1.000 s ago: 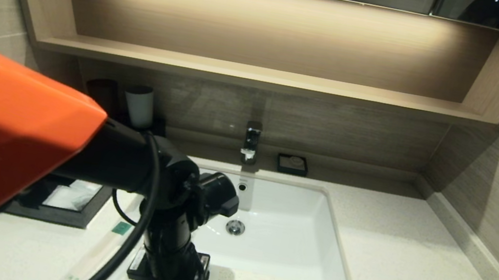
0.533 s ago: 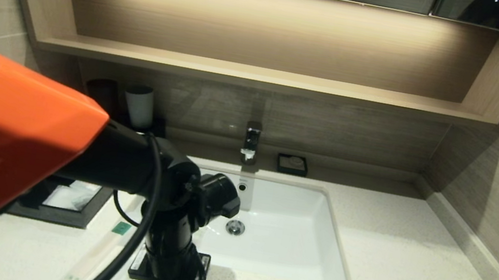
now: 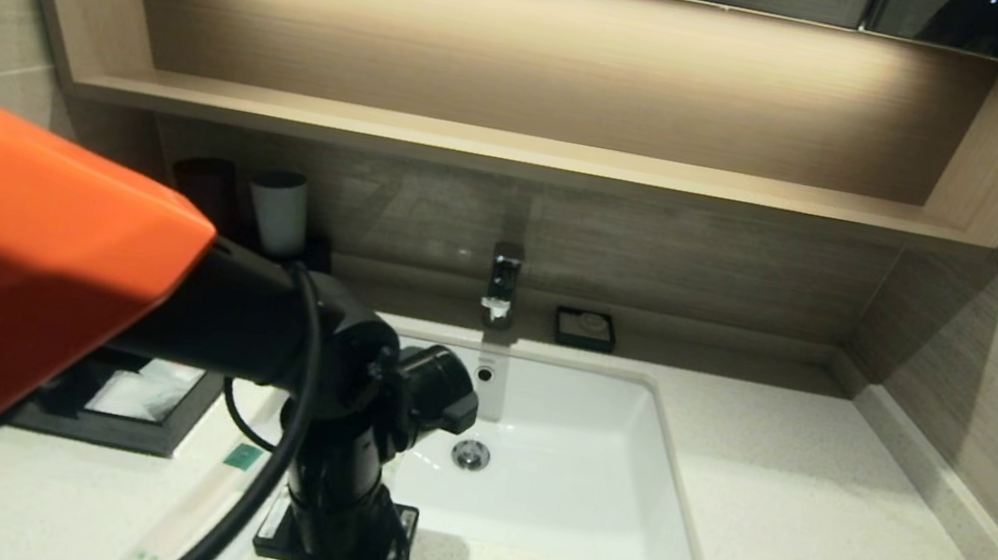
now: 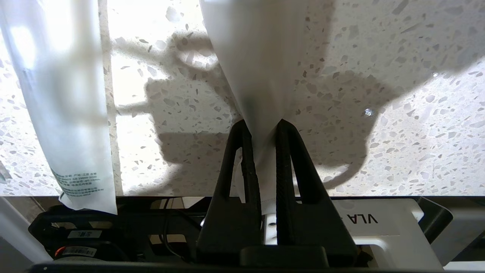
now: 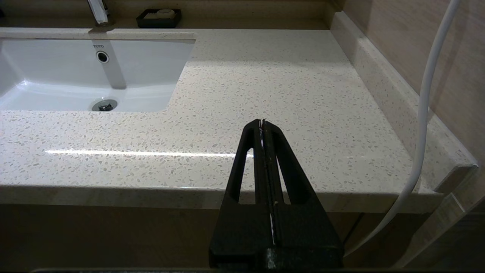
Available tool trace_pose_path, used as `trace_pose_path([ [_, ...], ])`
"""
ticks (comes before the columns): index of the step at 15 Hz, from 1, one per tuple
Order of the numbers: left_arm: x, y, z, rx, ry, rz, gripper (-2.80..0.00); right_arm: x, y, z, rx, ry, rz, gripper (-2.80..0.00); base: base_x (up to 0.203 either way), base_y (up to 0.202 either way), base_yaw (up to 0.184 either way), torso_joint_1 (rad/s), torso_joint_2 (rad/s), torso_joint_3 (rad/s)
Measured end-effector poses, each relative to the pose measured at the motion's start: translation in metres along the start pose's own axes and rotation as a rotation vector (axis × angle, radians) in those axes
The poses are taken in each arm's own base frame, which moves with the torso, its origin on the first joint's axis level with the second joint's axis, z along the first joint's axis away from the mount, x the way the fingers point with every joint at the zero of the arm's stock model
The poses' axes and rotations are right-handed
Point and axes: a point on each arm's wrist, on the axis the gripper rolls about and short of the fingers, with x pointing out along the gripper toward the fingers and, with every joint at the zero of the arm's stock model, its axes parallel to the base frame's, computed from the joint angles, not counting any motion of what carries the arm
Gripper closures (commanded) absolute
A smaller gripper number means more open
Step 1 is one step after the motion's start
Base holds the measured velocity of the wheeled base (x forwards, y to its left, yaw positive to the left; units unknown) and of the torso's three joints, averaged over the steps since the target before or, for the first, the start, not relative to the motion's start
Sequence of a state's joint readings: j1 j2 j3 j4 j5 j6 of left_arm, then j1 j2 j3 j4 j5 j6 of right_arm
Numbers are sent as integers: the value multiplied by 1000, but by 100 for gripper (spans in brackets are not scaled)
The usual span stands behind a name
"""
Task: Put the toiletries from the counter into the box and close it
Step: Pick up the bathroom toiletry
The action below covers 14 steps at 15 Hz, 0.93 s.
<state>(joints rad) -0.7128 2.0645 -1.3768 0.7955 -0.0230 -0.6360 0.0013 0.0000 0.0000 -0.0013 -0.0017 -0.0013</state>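
Little has shifted since the earlier head frames: the left arm dips a touch and comes back, staying over the counter's [image 3: 821, 537] front edge at lower centre. The left gripper [image 4: 264, 127] is clenched on the end of one wrapped toiletry [image 4: 257, 57], which runs away from the fingers toward the top of the wrist frame. A second wrapped toiletry [image 4: 64, 113] lies beside it at the left of that frame, apart from the fingers. The box [image 3: 122, 410] sits at mid-left of the head frame, largely hidden behind the orange arm. The right gripper [image 5: 264, 125] hangs off the counter's front edge, fingers pressed together on nothing.

The pinch is only on thin wrapper, so I judge a quick swing could let the stick slip or sag and catch the box rim. The sink [image 3: 571, 454] opens just right of the arm, and a dropped stick could slide in. Open counter lies to the right.
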Motion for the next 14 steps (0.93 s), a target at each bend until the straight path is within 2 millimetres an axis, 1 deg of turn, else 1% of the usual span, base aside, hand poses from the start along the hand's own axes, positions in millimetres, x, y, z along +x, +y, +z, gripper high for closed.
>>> trace_pose_path([
  [2, -4, 0, 0, 0, -13, -6, 0, 0, 0, 0, 0, 0, 0, 0, 0, 0, 0, 0, 0, 0],
  [4, -11, 0, 0, 0, -35, -22, 0, 0, 0, 0, 0, -1, 0, 0, 0, 0, 0, 0, 0, 0],
  [9, -46, 5, -7, 2, -142, -53, 0, 0, 0, 0, 0, 0, 0, 0, 0, 0, 0, 0, 0, 0],
  [11, -61, 13, -10, -11, -196, -48, 0, 0, 0, 0, 0, 0, 0, 0, 0, 0, 0, 0, 0, 0],
  [14, -83, 33, -11, -36, -264, -60, 0, 0, 0, 0, 0, 0, 0, 0, 0, 0, 0, 0, 0, 0],
])
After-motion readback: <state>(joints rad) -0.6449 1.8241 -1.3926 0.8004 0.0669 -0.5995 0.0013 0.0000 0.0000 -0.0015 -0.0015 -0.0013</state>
